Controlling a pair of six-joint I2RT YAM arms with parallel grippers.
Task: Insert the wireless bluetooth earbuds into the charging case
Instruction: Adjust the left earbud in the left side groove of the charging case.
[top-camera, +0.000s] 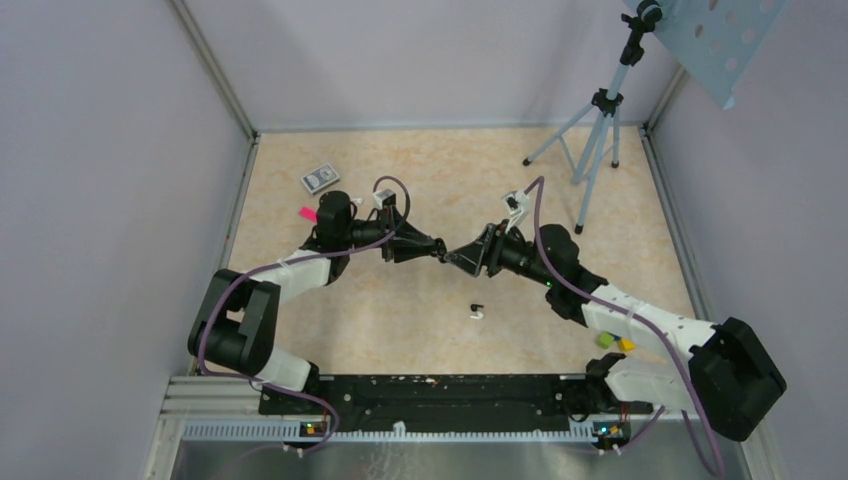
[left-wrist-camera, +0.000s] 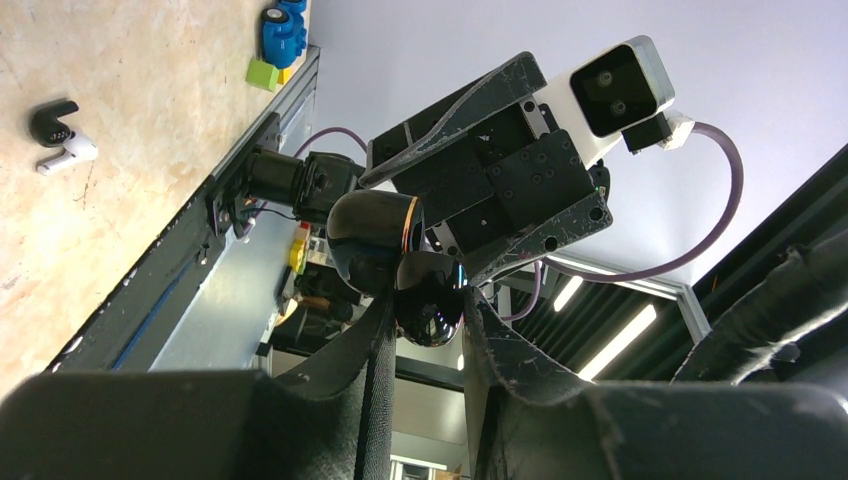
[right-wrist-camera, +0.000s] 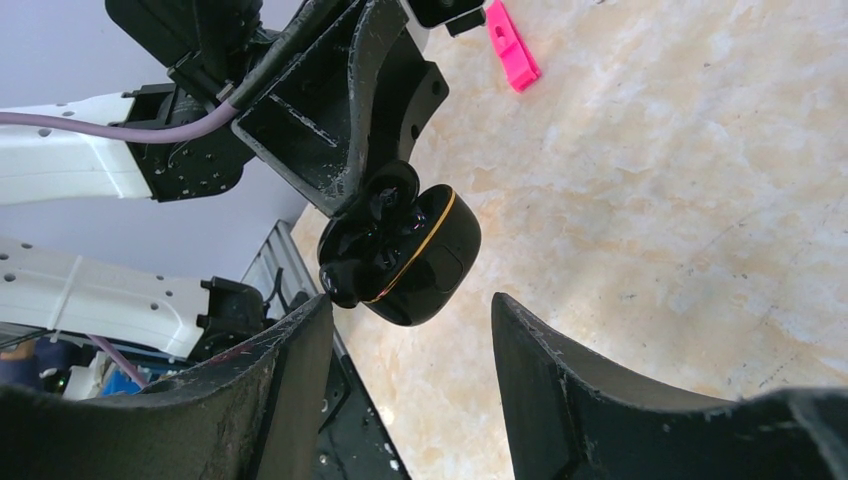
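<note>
left gripper (left-wrist-camera: 428, 318): clamped narrow on the charging case (right-wrist-camera: 425, 262), holding it up off the table (top-camera: 400, 310) mid-workspace, facing my other arm.
charging case: glossy black with a gold seam, lid looks hinged open. the inside faces the right wrist camera but is too dark to tell whether anything sits in the wells.
right gripper (right-wrist-camera: 410, 308): jaws apart, nothing between them. tips are just short of the case, not touching it as far as i can see.
black earbud (left-wrist-camera: 52, 120): lying on the table, on the arm-base side of where the grippers meet.
white earbud (left-wrist-camera: 70, 153): on the table too, touching or just beside the black one, can't tell which.
done: case is in hand, presented, and apparently open.
left: both visible buds need picking, orienting, and seating in a well. my read is early, no insertion confirmed.
next: right arm probably has to drop to the buds. they're tiny against my fingers, so expect a fiddly grip.
clutter: pink clip (right-wrist-camera: 512, 50) and toy blocks (left-wrist-camera: 275, 45) sit well apart from the buds, not in the way.
</note>
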